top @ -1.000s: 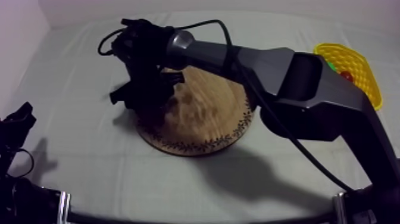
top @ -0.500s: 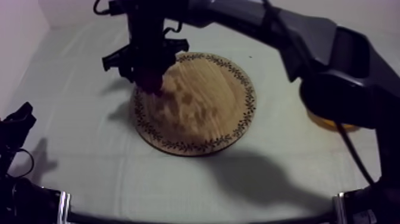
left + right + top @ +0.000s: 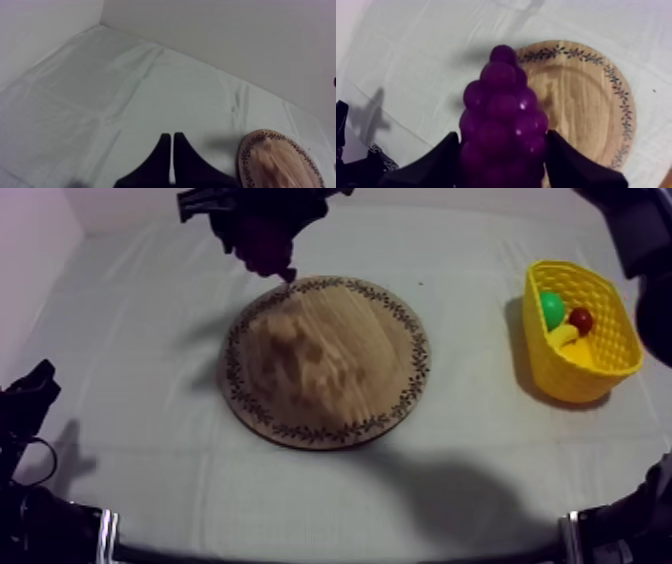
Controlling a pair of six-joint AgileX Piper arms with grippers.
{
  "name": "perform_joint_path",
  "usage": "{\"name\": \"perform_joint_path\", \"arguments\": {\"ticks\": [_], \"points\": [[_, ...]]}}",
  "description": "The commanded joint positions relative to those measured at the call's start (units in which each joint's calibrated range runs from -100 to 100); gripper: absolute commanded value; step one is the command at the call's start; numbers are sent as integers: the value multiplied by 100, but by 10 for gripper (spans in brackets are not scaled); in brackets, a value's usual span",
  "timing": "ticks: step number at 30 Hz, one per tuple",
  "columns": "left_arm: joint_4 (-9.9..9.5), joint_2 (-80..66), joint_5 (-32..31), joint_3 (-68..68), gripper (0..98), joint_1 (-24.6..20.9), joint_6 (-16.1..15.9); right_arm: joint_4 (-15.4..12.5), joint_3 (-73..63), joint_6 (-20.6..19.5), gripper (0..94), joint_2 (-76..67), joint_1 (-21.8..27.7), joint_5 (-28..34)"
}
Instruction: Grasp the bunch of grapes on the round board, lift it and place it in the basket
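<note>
1. Step in hand, as judged: carry the held bunch of grapes (image 3: 503, 110) across to the yellow basket (image 3: 570, 383). The basket stands at the right of the table, well apart from the wooden board (image 3: 340, 358).
2. Recommended: stay above the basket's rim, centre over the opening, lower, then release. A small red fruit (image 3: 581, 319) and other toy fruit lie inside, so room looks limited.
3. Right gripper (image 3: 503, 137): fingers closed round the bunch, one at each side; the bunch hangs clear of the board.
4. Pose: the right arm reaches in high along the far edge, with its gripper pointing down over the board's far left rim.
5. Left gripper (image 3: 172, 142): fingers together, holding nothing, low at the near left.
</note>
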Motion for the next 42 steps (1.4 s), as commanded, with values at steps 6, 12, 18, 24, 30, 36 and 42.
{"name": "perform_joint_path", "arguments": {"ticks": [6, 12, 18, 24, 30, 36, 42], "points": [[1, 2, 0, -4, 0, 2, 1, 30, 1003, 150, 344, -668, 309, -50], [1, 2, 0, -4, 0, 2, 1, 23, 1842, 344, 346, -1263, 836, -82], [1, 2, 0, -4, 0, 2, 1, 79, 2790, 544, 352, -1875, 1412, -165], [1, 2, 0, -4, 0, 2, 1, 147, 3649, 703, 353, -2425, 1958, -237], [1, 2, 0, -4, 0, 2, 1, 237, 4451, 835, 355, -2965, 2439, -405], [1, 2, 0, -4, 0, 2, 1, 339, 5190, 941, 357, -3350, 2890, -604], [1, 2, 0, -4, 0, 2, 1, 441, 5853, 1031, 357, -3647, 3322, -890]]}}
